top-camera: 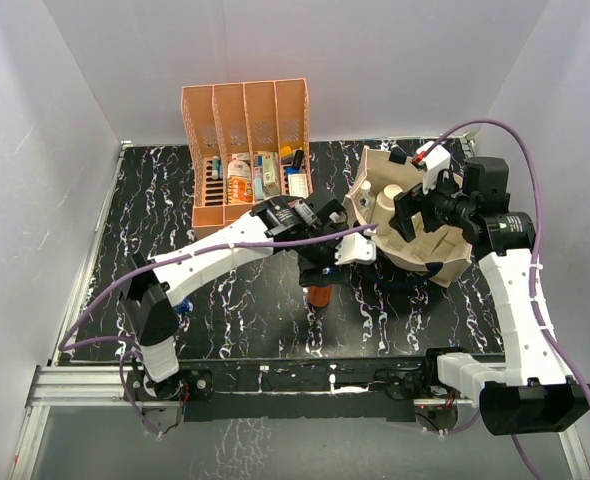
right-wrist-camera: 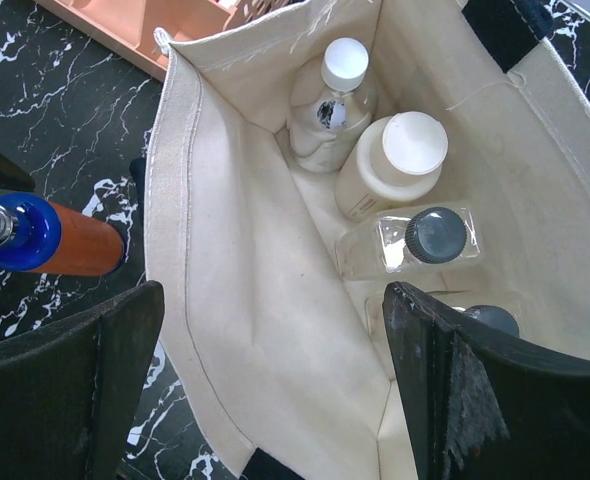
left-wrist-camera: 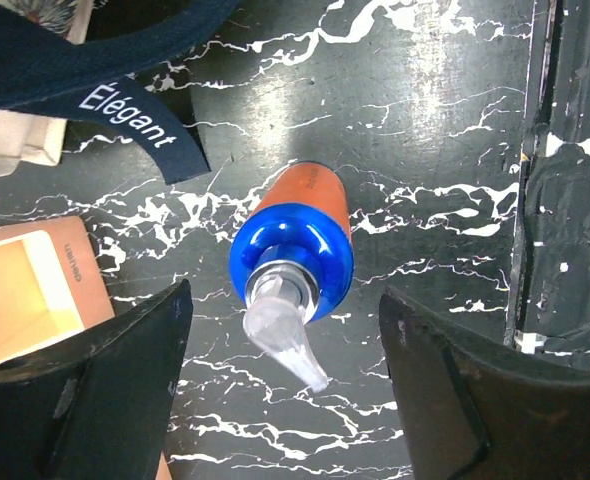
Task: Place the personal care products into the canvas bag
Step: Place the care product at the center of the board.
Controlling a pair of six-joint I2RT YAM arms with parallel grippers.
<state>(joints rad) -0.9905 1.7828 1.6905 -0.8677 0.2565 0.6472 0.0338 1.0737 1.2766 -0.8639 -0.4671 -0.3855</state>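
From my remote station: the left gripper hangs over the orange-brown blue-capped bottle. Its jaws are spread wide on either side of the pump head and touch nothing. The bottle stands upright on the black marbled table, outside the canvas bag and just beside its near-left corner.

In the left wrist view, one navy strap lettered "Elégant" trails across the far-left corner. A corner of the orange file rack shows at the left edge, beside the left finger.

The right gripper is poised above the bag's open mouth, its fingers likewise apart and holding nothing. Four products sit inside the bag:
- A white-capped bottle is at the far end.
- The white cylinder is next to it.
- The clear grey-capped bottle stands upright nearer the camera.
- A fourth container shows a dark cap and is largely hidden behind the right finger, so I cannot make out its body.

From overhead, the bag stands at the right of the table, with the right arm reaching over it from the near right. The left arm stretches diagonally from the near-left corner towards the centre. The orange file rack stands at the far side, left of the bag and well apart from the bottle, its slots holding small colourful items.
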